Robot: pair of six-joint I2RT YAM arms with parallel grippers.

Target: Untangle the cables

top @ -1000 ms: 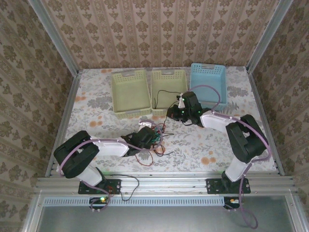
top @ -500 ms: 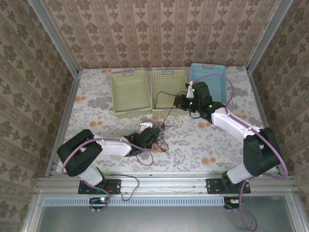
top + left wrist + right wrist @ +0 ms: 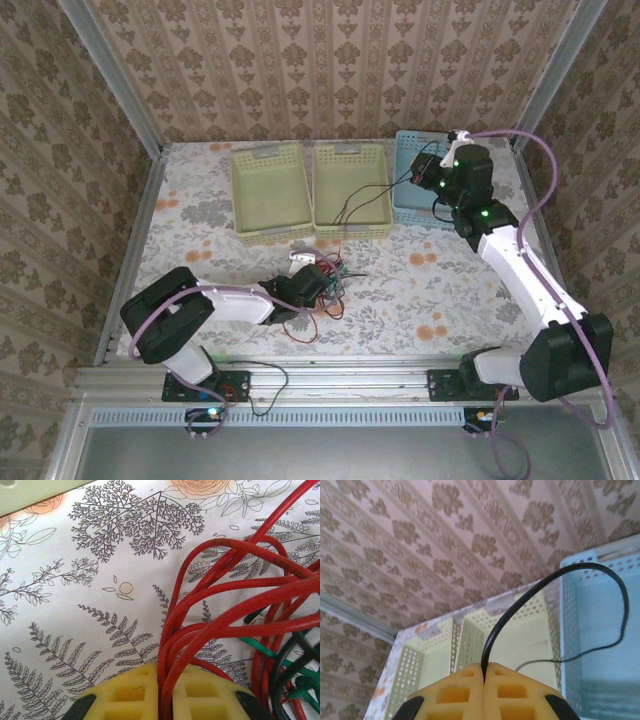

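The tangle of cables (image 3: 327, 283) lies on the flowered counter (image 3: 430, 290), in front of the middle green basket (image 3: 350, 185) and close to its near wall. The left pincer (image 3: 308, 285) is low at the left edge of this tangle. In the left wrist view its yellow pads are pressed nearly together and several red strands (image 3: 225, 615) are pinched in the narrow slit between them. These strands rise from the left pincer (image 3: 165, 692) and loop away to the right, over green and black strands on the counter (image 3: 75, 605).

The right pincer (image 3: 432, 172) is raised to the right of the middle green basket, over the blue basket (image 3: 410, 205). Its pads are pressed together on one black cable (image 3: 350, 208). This cable runs from the pincer across the middle green basket and down toward the tangle. In the right wrist view the black cable (image 3: 600, 570) comes out between the pads of the right pincer (image 3: 484, 680), arches up and falls back in front of the blue basket (image 3: 600, 645), with the middle green basket (image 3: 530, 625) behind it.
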